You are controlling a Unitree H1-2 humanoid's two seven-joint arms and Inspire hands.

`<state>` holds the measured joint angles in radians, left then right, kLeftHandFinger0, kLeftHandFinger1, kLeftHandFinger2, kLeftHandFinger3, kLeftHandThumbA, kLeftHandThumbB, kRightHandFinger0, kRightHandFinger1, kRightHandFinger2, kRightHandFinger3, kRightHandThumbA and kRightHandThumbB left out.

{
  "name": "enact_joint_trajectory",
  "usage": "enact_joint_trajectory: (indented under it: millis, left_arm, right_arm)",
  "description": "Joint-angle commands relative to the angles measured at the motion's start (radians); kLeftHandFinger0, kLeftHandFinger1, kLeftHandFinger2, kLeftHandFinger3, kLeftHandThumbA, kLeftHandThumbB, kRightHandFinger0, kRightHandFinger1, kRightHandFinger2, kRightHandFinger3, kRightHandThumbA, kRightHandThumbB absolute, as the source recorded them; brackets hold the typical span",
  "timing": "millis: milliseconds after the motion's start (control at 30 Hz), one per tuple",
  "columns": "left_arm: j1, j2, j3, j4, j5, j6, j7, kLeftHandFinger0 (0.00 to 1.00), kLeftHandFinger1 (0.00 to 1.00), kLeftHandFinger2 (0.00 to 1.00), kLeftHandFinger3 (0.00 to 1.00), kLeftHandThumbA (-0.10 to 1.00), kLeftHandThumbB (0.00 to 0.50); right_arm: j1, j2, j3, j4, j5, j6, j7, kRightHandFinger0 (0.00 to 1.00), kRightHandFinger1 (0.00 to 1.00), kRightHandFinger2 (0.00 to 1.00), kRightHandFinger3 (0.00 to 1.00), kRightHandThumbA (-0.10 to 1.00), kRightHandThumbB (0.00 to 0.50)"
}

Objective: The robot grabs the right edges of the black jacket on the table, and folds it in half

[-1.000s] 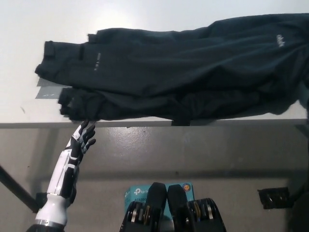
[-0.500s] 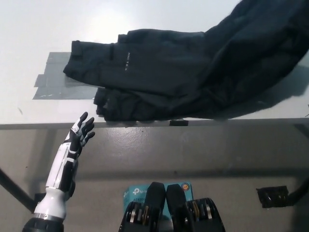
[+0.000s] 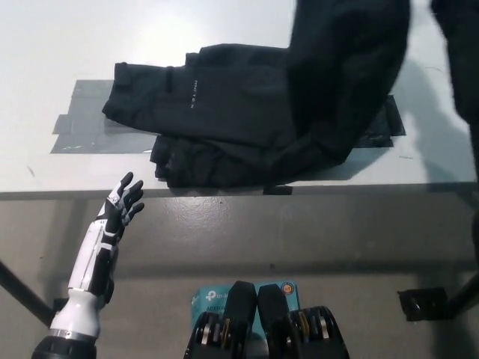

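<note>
Black jacket's [image 3: 247, 112] right side higher, lettering unreadable.

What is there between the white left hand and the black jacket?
In the head view, only the table's bare front edge separates the open left hand from the jacket.

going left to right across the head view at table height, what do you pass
grey tape patch → left end of the black jacket lying flat → lifted right part of the jacket, raised over the middle → dark tape patch → black right arm at the picture's right edge. The white left hand rests open, below the table edge.
</note>
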<state>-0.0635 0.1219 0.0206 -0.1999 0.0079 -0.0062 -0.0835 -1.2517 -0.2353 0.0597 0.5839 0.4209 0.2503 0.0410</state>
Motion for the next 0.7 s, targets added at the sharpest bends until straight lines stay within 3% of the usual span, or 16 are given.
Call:
enact_joint_trajectory:
  millis: [0,100,167,267,333,367,433,533,567,633,667]
  left_arm:
    - [-0.016,0.016,0.007,-0.03,-0.014,-0.005,-0.008,1.0,1.0,1.0,1.0,1.0,0.181]
    - [-0.018,0.016,0.005,-0.03,-0.014,-0.01,-0.008,1.0,1.0,1.0,1.0,1.0,0.169]
    - [-0.019,0.017,0.006,-0.027,-0.014,-0.017,-0.008,1.0,1.0,1.0,1.0,1.0,0.159]
    - [-0.018,0.015,0.004,-0.034,-0.02,-0.004,-0.011,1.0,1.0,1.0,1.0,1.0,0.182]
    - [-0.02,0.014,0.001,-0.033,-0.012,-0.007,-0.01,1.0,1.0,1.0,1.0,1.0,0.186]
    - [-0.02,0.017,-0.001,-0.034,-0.009,-0.008,-0.012,1.0,1.0,1.0,1.0,1.0,0.186]
    - [-0.022,0.016,-0.003,-0.036,-0.006,-0.009,-0.011,1.0,1.0,1.0,1.0,1.0,0.179]
    - [-0.026,0.017,-0.003,-0.043,-0.004,0.003,-0.011,1.0,1.0,1.0,1.0,1.0,0.18]
    - [-0.026,0.019,-0.004,-0.041,-0.003,-0.003,-0.012,1.0,1.0,1.0,1.0,1.0,0.18]
    - [-0.025,0.018,-0.005,-0.04,-0.005,-0.01,-0.014,1.0,1.0,1.0,1.0,1.0,0.176]
    - [-0.026,0.02,-0.006,-0.041,-0.01,-0.009,-0.017,1.0,1.0,1.0,1.0,1.0,0.177]
  right_arm:
    - [-0.119,0.014,0.12,-0.003,-0.152,-0.068,0.143,0.0,0.38,0.68,0.66,-0.1,0.192]
    - [-0.14,0.026,0.272,0.028,-0.307,-0.139,0.164,0.0,0.32,0.61,0.6,-0.1,0.161]
    - [-0.143,0.04,0.307,0.044,-0.322,-0.153,0.182,0.0,0.29,0.6,0.59,-0.1,0.158]
    - [-0.148,0.089,0.399,0.117,-0.409,-0.26,0.172,0.0,0.31,0.61,0.56,-0.1,0.185]
    - [-0.15,0.109,0.431,0.14,-0.437,-0.263,0.164,0.01,0.35,0.65,0.59,-0.1,0.189]
    - [-0.149,0.133,0.462,0.15,-0.459,-0.231,0.166,0.03,0.41,0.71,0.67,-0.1,0.185]
    - [-0.148,0.157,0.505,0.184,-0.499,-0.25,0.164,0.01,0.44,0.77,0.77,-0.1,0.18]
    - [-0.143,0.187,0.533,0.233,-0.531,-0.247,0.148,0.02,0.44,0.77,0.78,-0.1,0.194]
    - [-0.137,0.202,0.544,0.287,-0.546,-0.297,0.133,0.02,0.44,0.78,0.78,-0.1,0.203]
    - [-0.133,0.216,0.551,0.333,-0.557,-0.31,0.132,0.11,0.52,0.79,0.76,-0.1,0.203]
    - [-0.134,0.228,0.556,0.374,-0.569,-0.329,0.125,0.13,0.5,0.78,0.79,-0.1,0.209]
